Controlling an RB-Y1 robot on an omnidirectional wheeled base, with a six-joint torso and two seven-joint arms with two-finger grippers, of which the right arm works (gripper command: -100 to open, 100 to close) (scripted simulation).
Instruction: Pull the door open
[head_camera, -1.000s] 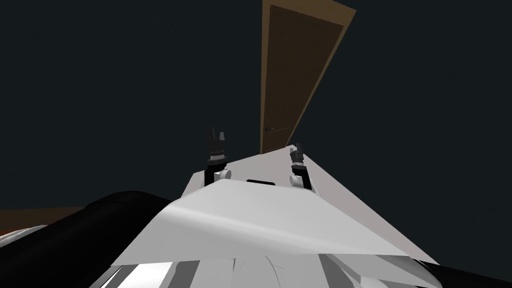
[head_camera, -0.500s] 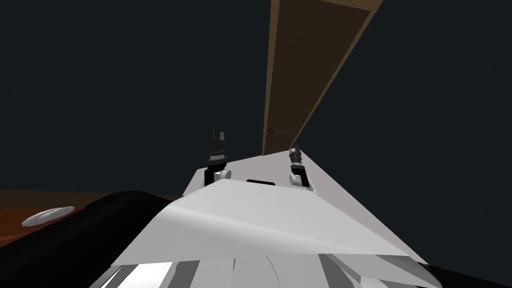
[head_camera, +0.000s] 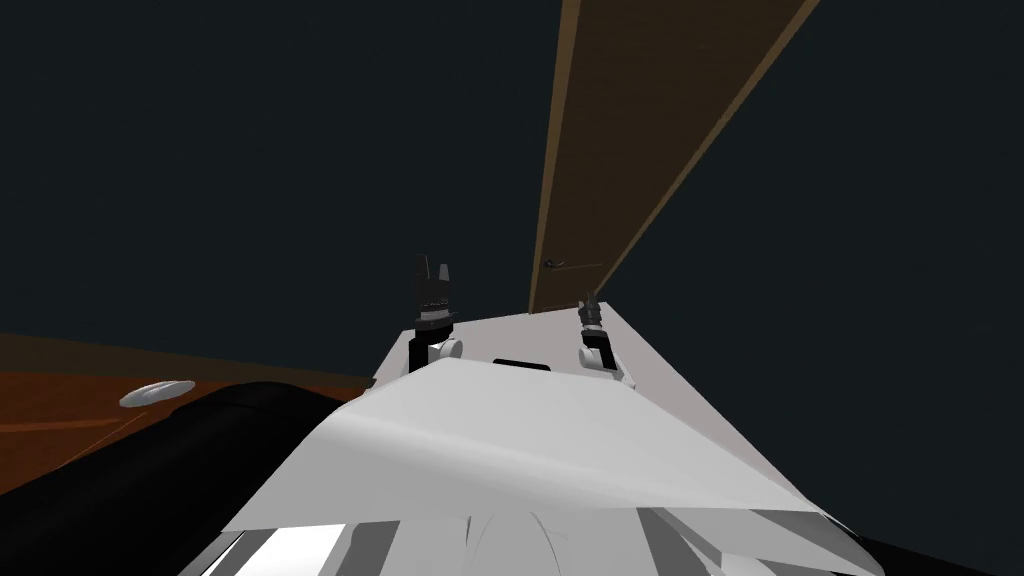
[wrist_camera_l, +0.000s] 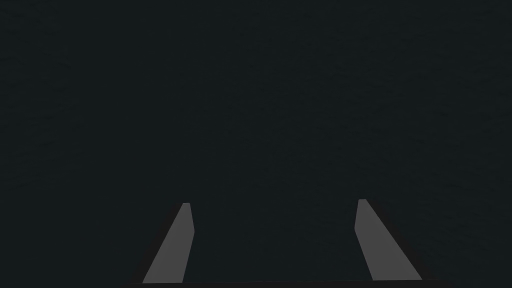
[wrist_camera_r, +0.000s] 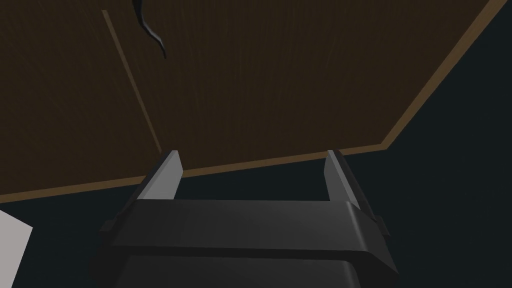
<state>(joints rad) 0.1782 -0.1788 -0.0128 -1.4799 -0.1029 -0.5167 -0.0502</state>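
Note:
A tall brown door (head_camera: 620, 140) with a lighter frame stands ahead in the dark wall, slanting up and to the right. Its small dark lever handle (head_camera: 552, 264) sits low on the door's left side. My right gripper (head_camera: 588, 300) is just below the door's lower edge, open and holding nothing. In the right wrist view the door (wrist_camera_r: 260, 80) spreads beyond the fingers, and the curved dark handle (wrist_camera_r: 150, 30) lies well past the gripper (wrist_camera_r: 250, 167). My left gripper (head_camera: 434, 270) is left of the door, open and facing the dark wall (wrist_camera_l: 260, 100).
A reddish-brown panel (head_camera: 60, 400) shows at the left with a pale grey knob on it. Dark wall (head_camera: 250, 150) runs on both sides of the door.
The whole head view has shifted: the door now sits further right and larger, its top cut off. More of the reddish-brown panel and its pale grey knob have come into view at the left. Both grippers look unchanged.

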